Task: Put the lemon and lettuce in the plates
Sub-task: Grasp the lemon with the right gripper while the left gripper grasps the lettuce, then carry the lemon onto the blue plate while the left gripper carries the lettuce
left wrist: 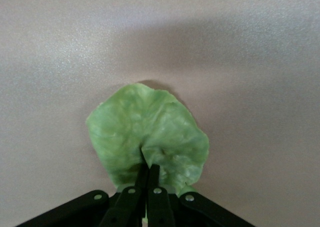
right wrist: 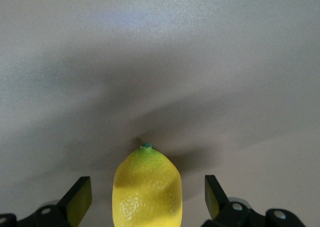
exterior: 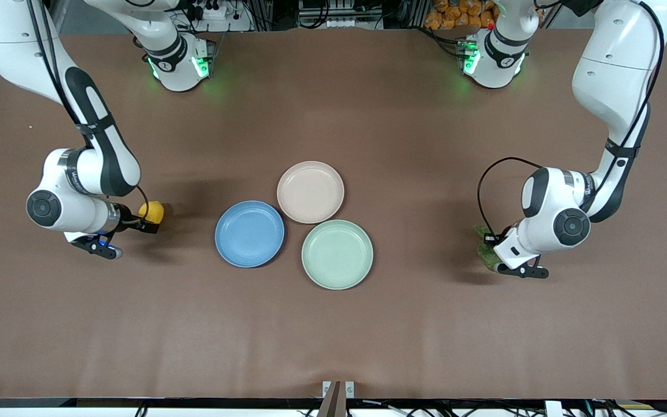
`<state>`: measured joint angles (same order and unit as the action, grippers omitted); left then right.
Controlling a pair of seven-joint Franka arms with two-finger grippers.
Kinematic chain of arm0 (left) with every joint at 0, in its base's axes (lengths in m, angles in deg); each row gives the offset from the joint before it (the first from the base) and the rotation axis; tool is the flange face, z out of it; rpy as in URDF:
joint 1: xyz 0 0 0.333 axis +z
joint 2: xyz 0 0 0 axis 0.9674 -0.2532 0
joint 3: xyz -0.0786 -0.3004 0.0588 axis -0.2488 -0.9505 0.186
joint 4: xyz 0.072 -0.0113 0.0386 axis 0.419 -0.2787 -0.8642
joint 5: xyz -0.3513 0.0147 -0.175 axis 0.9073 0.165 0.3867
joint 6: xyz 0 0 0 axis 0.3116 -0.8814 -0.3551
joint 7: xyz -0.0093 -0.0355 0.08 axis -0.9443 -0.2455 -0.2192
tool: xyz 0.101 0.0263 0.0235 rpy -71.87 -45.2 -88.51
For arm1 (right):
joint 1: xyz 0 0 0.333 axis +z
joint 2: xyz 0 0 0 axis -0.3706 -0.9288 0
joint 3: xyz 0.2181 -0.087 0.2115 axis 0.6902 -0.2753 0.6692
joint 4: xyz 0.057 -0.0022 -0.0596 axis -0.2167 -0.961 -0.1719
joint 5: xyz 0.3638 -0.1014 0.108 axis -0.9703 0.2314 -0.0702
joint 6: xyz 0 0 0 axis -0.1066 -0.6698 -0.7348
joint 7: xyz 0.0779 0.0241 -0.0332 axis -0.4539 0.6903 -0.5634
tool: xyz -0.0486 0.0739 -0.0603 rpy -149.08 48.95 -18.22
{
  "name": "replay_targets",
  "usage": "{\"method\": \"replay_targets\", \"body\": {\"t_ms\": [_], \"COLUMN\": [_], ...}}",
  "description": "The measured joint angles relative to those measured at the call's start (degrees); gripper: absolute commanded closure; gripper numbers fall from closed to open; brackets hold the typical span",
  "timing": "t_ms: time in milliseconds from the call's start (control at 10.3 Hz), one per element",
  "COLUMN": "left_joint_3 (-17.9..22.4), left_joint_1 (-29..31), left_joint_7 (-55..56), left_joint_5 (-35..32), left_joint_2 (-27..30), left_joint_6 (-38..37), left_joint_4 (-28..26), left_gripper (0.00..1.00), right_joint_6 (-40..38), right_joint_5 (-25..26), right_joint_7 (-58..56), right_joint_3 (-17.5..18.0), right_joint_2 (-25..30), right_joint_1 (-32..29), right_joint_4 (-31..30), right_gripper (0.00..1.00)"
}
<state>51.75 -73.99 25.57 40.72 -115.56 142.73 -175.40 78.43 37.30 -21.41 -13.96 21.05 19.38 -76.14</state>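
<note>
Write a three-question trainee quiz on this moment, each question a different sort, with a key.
1. True or false: the lemon already lies in the blue plate.
2. Multiple choice: the left end effector is a) open over the beige-pink plate, b) shut on the lettuce, c) shut on the lemon.
3. Fill in: the right end effector has its fingers ____ on either side of the lemon.

Key: 1 false, all three plates, the mint-green plate included, hold nothing, and the lemon is toward the right arm's end of the table. 2 b. 3 open, with gaps to the lemon.
</note>
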Motion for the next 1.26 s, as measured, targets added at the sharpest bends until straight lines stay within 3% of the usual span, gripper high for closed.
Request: {"method": "replay_targets", "body": {"t_ms": [97,194,291,388,485,680,1068,1262], "left_joint_3": [-0.05,-0.13,-0.33,-0.51,-0.72,-2.14,-4.82,-6.52], "left_joint_1": [-0.01,-0.01,-0.05,-0.31,-1.01,-2.55,-3.70,-3.70], "left_joint_7": [0.00,0.00,0.00,0.00,0.05,2.01,3.56,3.57], "left_joint_5": [-0.78,-1.11,-1.26,-1.30,-1.30,-1.30,-1.30,-1.29], "left_joint_2": [0.04,0.21,0.66,1.49,2.55,5.11,8.48,11.75], "left_joint_6": [0.09,0.10,0.09,-0.24,-1.06,-3.83,-9.41,-15.45], "left_joint_4": [0.53,1.23,1.80,2.10,2.25,2.66,6.25,8.35], "left_gripper": [1.00,1.00,1.00,1.00,1.00,1.00,1.00,1.00], "right_joint_6": [-0.03,-0.18,-1.06,-2.15,-2.90,-4.77,-19.26,-20.17], "right_joint_5": [0.00,0.00,0.00,0.00,0.00,0.00,-0.01,-0.97], "right_joint_7": [-0.34,-0.73,-0.88,-0.92,-0.95,-1.51,-3.35,-3.29], "right_joint_3": [0.01,0.01,0.02,0.04,0.06,0.11,0.50,0.76], "right_joint_2": [-0.32,-0.65,-0.91,-1.13,-1.14,-1.17,-0.21,0.12], "right_joint_1": [0.00,0.00,0.01,0.01,0.01,0.04,3.42,7.47], "right_joint_4": [-0.01,-0.03,-0.03,-0.03,0.27,1.06,11.39,15.42], "right_gripper": [0.24,0.36,0.55,0.66,0.71,0.94,1.00,1.00]}}
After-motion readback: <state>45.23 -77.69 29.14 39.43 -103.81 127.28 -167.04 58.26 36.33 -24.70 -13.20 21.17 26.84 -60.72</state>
